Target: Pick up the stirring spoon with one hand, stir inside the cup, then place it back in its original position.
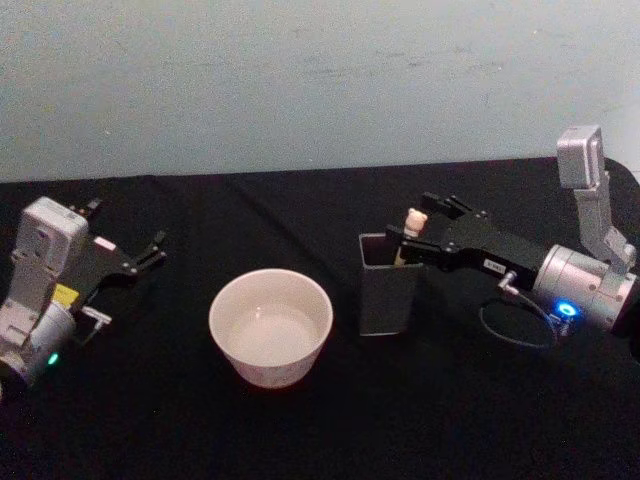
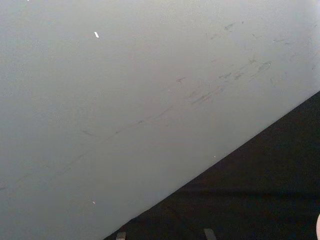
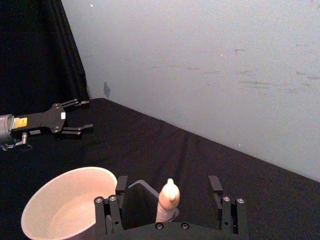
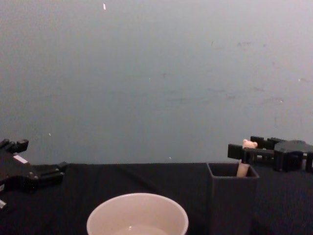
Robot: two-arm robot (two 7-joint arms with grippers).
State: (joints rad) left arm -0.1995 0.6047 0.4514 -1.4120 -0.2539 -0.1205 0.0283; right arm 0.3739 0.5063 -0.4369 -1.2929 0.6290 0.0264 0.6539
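The stirring spoon (image 1: 416, 216) stands upright in the dark grey square holder (image 1: 388, 300), with its beige bear-head top sticking out. My right gripper (image 1: 413, 220) is open, one finger on each side of the handle (image 3: 169, 196), not touching it. In the chest view the bear head (image 4: 249, 144) shows just above the holder (image 4: 232, 200), level with the right gripper (image 4: 246, 148). The cream cup (image 1: 270, 372) sits left of the holder, its bottom pale and shiny. My left gripper (image 1: 128, 225) rests open at the far left, well away from the cup.
A black cloth covers the table (image 1: 300, 210), with a pale wall (image 1: 300, 80) close behind it. A thin cable hangs in a loop from my right wrist (image 1: 510, 325). A black curtain (image 3: 30, 50) hangs beyond the left arm.
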